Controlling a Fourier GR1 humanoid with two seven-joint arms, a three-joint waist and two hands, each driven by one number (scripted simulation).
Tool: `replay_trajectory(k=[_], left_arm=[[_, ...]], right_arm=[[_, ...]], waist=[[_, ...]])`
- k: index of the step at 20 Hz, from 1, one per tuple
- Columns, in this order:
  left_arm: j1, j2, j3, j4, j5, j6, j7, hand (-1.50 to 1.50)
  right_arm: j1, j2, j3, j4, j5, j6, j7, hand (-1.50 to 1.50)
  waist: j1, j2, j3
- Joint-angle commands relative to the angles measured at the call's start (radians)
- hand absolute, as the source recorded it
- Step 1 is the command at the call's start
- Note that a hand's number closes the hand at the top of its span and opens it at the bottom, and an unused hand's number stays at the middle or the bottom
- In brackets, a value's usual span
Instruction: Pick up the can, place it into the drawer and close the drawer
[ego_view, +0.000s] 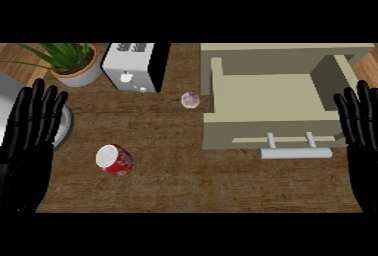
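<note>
A red can (114, 159) with a white top stands upright on the brown counter, at the lower left. The beige drawer (269, 131) stands pulled out at the right, nothing inside it, with a grey bar handle (294, 153) on its front. My left hand (29, 125) rests open at the left edge, fingers up, a short way left of the can. At the right edge my right hand (360, 125) rests open beside the drawer's right wall. Neither hand touches anything.
A white toaster (131, 67) stands at the back, with a potted plant (74, 62) to its left. A small pale round object (190, 100) lies just left of the drawer. A grey round rim (65, 127) shows behind the left hand.
</note>
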Motion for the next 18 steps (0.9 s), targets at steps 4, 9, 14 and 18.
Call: replay_trajectory(k=[4, 9, 14, 18], left_arm=[[-0.001, 0.1, 0.0, 0.0, 0.284, -0.266, -0.013, -1.5], [0.092, 0.247, 0.043, 0.099, 0.365, -0.386, 0.133, -1.5], [0.19, 0.365, 0.192, 0.019, 0.6, -0.49, 0.22, -1.5], [0.231, 0.377, 0.265, 0.002, 0.64, -0.535, 0.221, -1.5]], right_arm=[[-0.024, -0.014, -0.029, 0.001, -0.064, 0.03, 0.02, -1.5], [0.074, 0.041, -0.078, 0.068, -0.019, -0.09, 0.144, -1.5], [0.147, 0.031, -0.089, 0.01, -0.028, -0.067, 0.155, -1.5], [0.232, 0.004, -0.171, -0.006, -0.124, 0.012, 0.108, -1.5]], waist=[[0.011, -0.005, -0.02], [0.007, -0.001, -0.019], [0.018, -0.007, -0.018], [0.015, -0.007, -0.018]])
